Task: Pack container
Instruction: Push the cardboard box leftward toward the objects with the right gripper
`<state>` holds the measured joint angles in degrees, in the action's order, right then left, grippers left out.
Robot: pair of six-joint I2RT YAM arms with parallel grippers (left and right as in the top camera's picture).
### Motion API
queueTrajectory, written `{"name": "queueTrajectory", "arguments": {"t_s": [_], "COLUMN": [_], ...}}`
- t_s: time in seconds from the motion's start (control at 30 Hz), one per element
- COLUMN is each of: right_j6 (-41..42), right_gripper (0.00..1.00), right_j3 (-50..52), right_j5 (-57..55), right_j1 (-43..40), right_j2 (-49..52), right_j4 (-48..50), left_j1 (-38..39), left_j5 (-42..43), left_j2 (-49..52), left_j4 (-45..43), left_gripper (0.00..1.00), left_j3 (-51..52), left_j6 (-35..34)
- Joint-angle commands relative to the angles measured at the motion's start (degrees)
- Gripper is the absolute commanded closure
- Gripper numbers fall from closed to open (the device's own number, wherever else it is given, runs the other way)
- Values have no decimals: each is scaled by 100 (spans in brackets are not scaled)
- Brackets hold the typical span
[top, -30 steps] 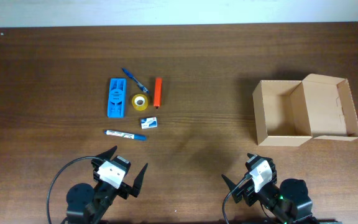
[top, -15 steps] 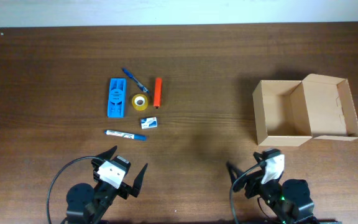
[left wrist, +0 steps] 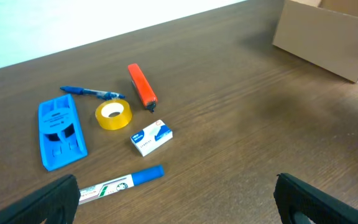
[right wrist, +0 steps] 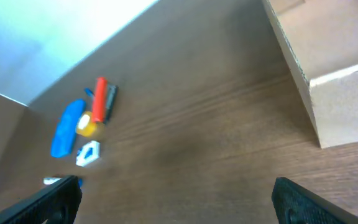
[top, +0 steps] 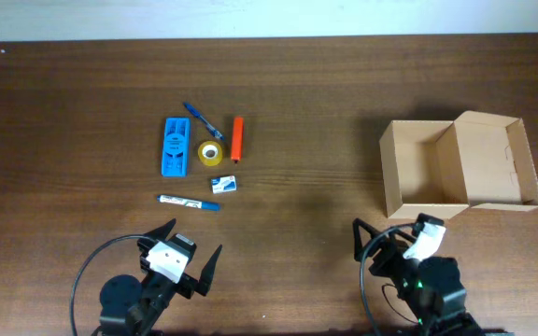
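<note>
The container (top: 425, 177) is a tan cardboard box at the right, open, with its flap lid (top: 498, 159) folded out to the right. It also shows in the left wrist view (left wrist: 328, 37) and the right wrist view (right wrist: 334, 68). At the centre left lie a flat blue plastic object, a blue pen (top: 202, 119), an orange marker (top: 237, 137), a yellow tape roll (top: 211, 153), a small white-and-blue box (top: 223, 184) and a blue-capped marker (top: 188, 202). My left gripper (top: 191, 241) is open and empty, below the blue-capped marker. My right gripper (top: 386, 235) is open and empty, just in front of the container.
The brown wooden table (top: 306, 112) ends at a pale wall along the far edge. A black cable (top: 87, 266) loops beside the left arm's base. Bare table lies between the item cluster and the container.
My right gripper has moved right and toward the container's front wall. The left arm and all items have not moved.
</note>
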<state>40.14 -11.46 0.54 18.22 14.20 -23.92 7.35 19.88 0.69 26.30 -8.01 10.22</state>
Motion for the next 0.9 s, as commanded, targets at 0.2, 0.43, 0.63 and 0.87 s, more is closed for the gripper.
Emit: {"name": "queueTrajectory", "arguments": {"t_s": [0.2,0.43,0.63,0.87], "right_j6": [-1438,-2026,-2411,-2498], "right_gripper": [1,1,5,96], "right_j3": [-2708,-3873,-3873,-3873], "right_j5": [-643,-638,-640,-640], "right_j1": [-170,-1200,-1349,-1340], "right_j2": [3587,5593,6780,7095], "right_j4": [11,-203,-28,197], "left_j1": [-28,-28,-28,-28], "left_j5": [-20,-22,-20,-20], "left_j2": [-39,-39,-39,-39], "left_j4": [-4,-4,-2,-4], "left_gripper": [0,1,0,0], "left_j3": [44,44,44,44], "left_j6": [-48,-48,-48,-48]}}
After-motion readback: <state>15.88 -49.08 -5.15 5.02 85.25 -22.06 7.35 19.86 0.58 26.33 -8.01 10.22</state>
